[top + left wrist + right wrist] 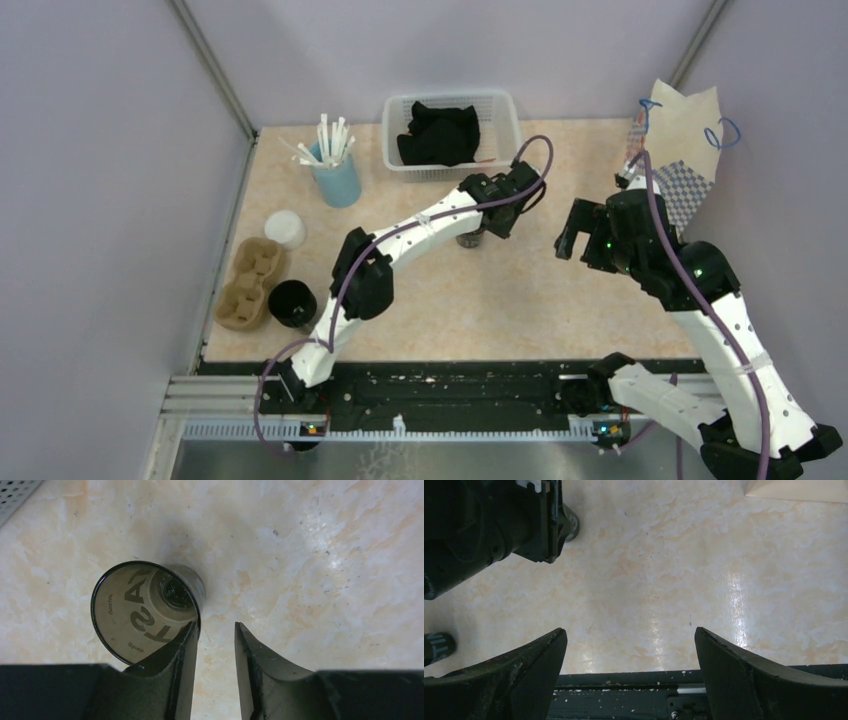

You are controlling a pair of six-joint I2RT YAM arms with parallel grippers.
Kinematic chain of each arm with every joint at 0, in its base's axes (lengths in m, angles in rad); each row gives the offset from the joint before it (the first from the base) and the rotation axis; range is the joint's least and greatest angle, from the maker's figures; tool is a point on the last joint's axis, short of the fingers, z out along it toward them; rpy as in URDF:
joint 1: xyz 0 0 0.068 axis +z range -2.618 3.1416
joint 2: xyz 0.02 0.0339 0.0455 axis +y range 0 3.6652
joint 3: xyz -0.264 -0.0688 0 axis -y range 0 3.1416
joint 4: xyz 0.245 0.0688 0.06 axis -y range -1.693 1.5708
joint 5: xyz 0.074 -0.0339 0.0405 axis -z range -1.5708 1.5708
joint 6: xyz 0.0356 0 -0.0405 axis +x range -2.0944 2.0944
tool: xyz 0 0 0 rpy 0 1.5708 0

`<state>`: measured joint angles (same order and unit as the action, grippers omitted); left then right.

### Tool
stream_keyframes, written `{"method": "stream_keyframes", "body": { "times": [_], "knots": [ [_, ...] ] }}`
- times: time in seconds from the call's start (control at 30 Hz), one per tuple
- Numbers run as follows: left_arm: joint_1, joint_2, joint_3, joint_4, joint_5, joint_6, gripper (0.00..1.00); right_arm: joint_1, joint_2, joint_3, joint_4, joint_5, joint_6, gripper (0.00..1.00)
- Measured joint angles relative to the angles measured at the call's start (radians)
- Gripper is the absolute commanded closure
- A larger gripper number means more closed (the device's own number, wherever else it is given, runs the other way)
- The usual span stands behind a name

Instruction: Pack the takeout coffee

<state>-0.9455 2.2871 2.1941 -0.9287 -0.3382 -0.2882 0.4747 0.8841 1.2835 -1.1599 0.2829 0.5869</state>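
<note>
A see-through smoky plastic cup point(131, 614) with dark lettering and a dark rim sits on the table. In the left wrist view it lies just left of my left gripper point(215, 625), outside the jaws, with the left fingertip point(187, 635) against its rim. That gripper is partly open, and only bare table shows between its fingers. From above, the cup point(468, 240) is mostly hidden under the left gripper point(488, 228). My right gripper point(630, 632) is wide open and empty, hovering to the right point(572, 238). The brown pulp carrier point(250, 283) lies empty at the far left.
A black cup point(292, 303) with pale lettering stands by the carrier and shows in the right wrist view point(436, 647). A white round cup or lid point(285, 228), a blue holder of straws point(335, 172), a white basket point(500, 105) with black cloth and a paper bag point(685, 140) ring the table.
</note>
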Motion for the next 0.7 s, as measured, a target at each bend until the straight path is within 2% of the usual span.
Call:
{"method": "stream_keyframes", "body": {
  "times": [0.2,0.23,0.3,0.37,0.53,0.63,0.7],
  "knots": [
    [0.008,-0.024,0.078,-0.035,0.011,-0.009,0.37,0.000,0.002,0.000,0.006,-0.009,-0.024,0.01],
    [0.011,-0.039,0.078,-0.049,0.014,-0.013,0.30,0.000,0.003,-0.001,0.008,-0.014,-0.031,0.01],
    [0.026,-0.092,0.050,-0.074,0.016,-0.026,0.18,0.000,0.008,-0.005,0.015,-0.030,-0.049,0.01],
    [0.050,-0.193,-0.046,-0.083,0.014,-0.035,0.11,0.000,0.023,-0.016,0.028,-0.063,-0.075,0.01],
    [0.197,-0.557,-0.352,-0.092,0.037,-0.022,0.05,0.000,0.094,-0.022,0.079,-0.150,-0.135,0.01],
    [0.364,-0.758,-0.486,-0.093,0.043,-0.003,0.06,0.000,0.153,-0.023,0.114,-0.189,-0.169,0.01],
    [0.458,-0.829,-0.539,-0.090,0.037,0.011,0.07,0.000,0.177,-0.028,0.143,-0.203,-0.188,0.01]
  ]
}}
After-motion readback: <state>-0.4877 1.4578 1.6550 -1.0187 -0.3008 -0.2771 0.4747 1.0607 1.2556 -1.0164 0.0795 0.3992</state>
